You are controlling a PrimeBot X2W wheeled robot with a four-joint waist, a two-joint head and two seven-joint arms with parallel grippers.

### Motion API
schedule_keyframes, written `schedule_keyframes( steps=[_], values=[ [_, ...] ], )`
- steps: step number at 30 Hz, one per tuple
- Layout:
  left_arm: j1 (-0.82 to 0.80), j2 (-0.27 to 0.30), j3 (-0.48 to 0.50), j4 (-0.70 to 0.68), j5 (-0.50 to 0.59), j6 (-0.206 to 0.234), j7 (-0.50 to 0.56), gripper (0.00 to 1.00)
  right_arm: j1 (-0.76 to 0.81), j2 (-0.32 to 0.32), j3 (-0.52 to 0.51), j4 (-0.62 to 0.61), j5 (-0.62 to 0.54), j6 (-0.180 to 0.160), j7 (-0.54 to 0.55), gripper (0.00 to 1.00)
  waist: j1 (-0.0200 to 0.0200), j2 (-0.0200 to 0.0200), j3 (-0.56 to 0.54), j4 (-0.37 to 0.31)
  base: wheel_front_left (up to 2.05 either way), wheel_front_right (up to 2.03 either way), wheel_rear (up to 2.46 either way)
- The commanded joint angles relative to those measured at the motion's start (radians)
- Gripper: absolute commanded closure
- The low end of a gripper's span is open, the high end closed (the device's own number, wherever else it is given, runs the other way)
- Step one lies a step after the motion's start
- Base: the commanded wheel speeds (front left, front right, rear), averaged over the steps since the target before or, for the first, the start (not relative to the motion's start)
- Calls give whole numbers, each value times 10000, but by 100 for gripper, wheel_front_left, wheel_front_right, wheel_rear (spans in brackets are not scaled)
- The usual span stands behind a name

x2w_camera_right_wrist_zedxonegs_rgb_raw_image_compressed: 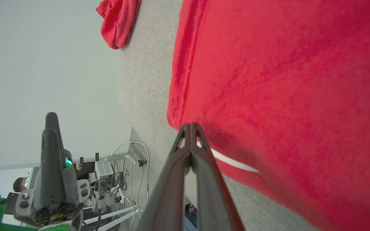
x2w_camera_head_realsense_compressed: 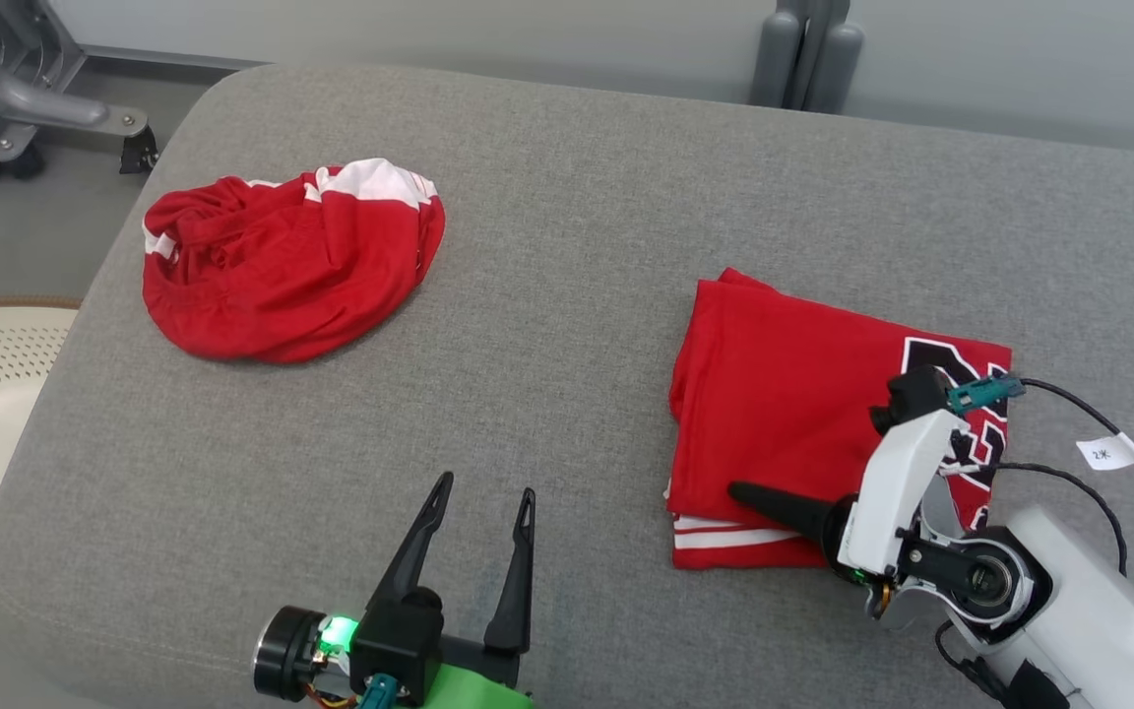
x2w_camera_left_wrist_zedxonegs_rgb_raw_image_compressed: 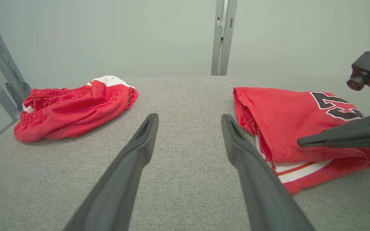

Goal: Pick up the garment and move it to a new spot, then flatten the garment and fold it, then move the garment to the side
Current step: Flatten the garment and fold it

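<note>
Garment, folded, beneath pinched-together right pincer — left pincer spread wide.

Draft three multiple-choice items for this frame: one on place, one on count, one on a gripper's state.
1. Where does the crumpled garment lie relative to the folded jersey?
A) to the robot's left
B) to the robot's right
C) on top of it

2. How many red garments lie on the grey cushion?
A) one
B) two
C) three

3. How do the fingers of the right gripper stand?
A) spread wide
B) shut together
C) half open

Answers:
1 A: the head view shows it at the upper left, apart from the jersey.
2 B: one crumpled, one folded.
3 B: the right wrist view shows the fingers meeting with no gap, over the jersey.
</note>
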Motion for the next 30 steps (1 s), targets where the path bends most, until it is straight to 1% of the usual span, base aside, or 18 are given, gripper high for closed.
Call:
schedule_keyframes(
  steps=[1,3,4,5,6,10,16,18,21,23,24,27,30],
  values=[
    [99,22,61,24,53,-39,-29,0,229,-135,31,-371,-80,7,-364,100,-1,0,-263,-173,0,0,0],
    [233,23,141,80,71,-38,-29,0,533,-347,127,-773,-432,6,-1086,100,-1,0,-524,-309,0,0,0],
    [309,23,200,101,95,-41,-29,0,701,-454,223,-950,-724,6,-1584,63,-1,0,-674,-408,0,0,0],
    [379,23,267,102,91,-29,-29,0,800,-511,296,-1058,-963,6,-1993,2,-1,0,-806,-512,0,0,0],
    [482,24,357,117,117,-24,-29,0,913,-596,369,-1134,-1291,6,-2568,0,-1,0,-966,-660,0,0,0],
    [778,96,658,106,191,-89,-29,0,1309,-908,604,-847,-2529,6,-4489,0,-1,0,-1397,-1229,0,0,0],
    [1070,203,1140,50,213,-131,-29,0,1376,-950,585,81,-4438,6,-7126,0,-1,0,-1776,-2168,0,0,0],
    [1170,209,1311,49,182,-146,-29,0,1400,-900,516,442,-5111,6,-7770,0,-1,0,-1914,-2453,0,0,0],
    [1297,203,1521,49,169,-179,-29,0,1497,-766,100,860,-6008,4,-8190,0,-1,0,-2132,-2812,0,0,0],
    [1364,200,1587,62,223,-234,-29,0,1676,-507,-512,1068,-6515,4,-8287,0,-1,0,-2265,-2988,0,0,0],
    [1405,196,1628,60,244,-249,-29,0,1701,-357,-989,925,-6930,6,-8308,0,-1,0,-2322,-3073,0,0,0],
    [1559,181,1763,30,265,-302,-29,0,2267,92,-1849,345,-8122,6,-8296,0,-1,0,-2511,-3279,0,0,0],
    [1709,162,1836,-46,309,-352,-29,0,2903,406,-2413,-498,-9202,3,-8300,0,-1,0,-2690,-3356,0,0,0]
  ],
)
